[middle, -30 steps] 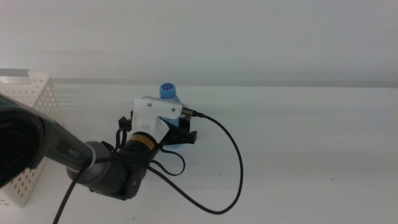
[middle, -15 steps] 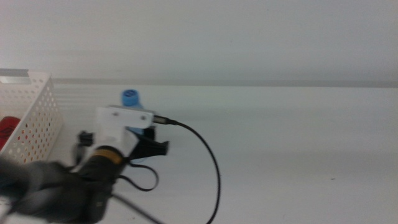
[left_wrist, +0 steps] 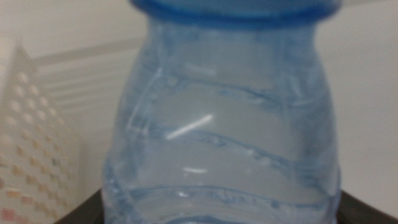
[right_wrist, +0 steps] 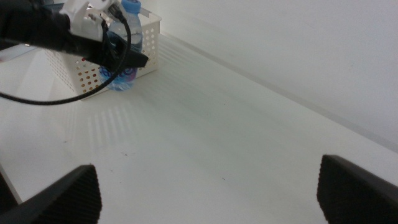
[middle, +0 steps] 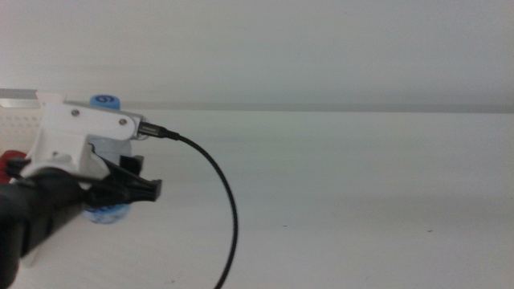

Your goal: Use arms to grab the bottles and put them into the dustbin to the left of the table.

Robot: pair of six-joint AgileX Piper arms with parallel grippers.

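My left gripper [middle: 128,189] is shut on the clear water bottle [middle: 107,212] with the blue cap and holds it upright, next to the white perforated dustbin [middle: 18,120] at the table's left end. In the left wrist view the bottle [left_wrist: 224,137] fills the picture between the jaws, with the dustbin wall [left_wrist: 25,130] beside it. A red thing [middle: 6,164] shows inside the dustbin, mostly hidden by the arm. The right wrist view shows the left gripper [right_wrist: 121,56], the bottle [right_wrist: 129,31] and the dustbin [right_wrist: 149,34] far off. My right gripper [right_wrist: 208,177] is open and empty, out of the middle view.
The white table [middle: 337,201] stretches to the right of the left arm. The arm's black cable [middle: 229,209] loops down over it. A white wall rises behind the table. The yellow juice bottle is out of view.
My left arm has swung left with the water bottle, from mid-table to right beside the dustbin. The arm now covers most of the dustbin in the middle view.
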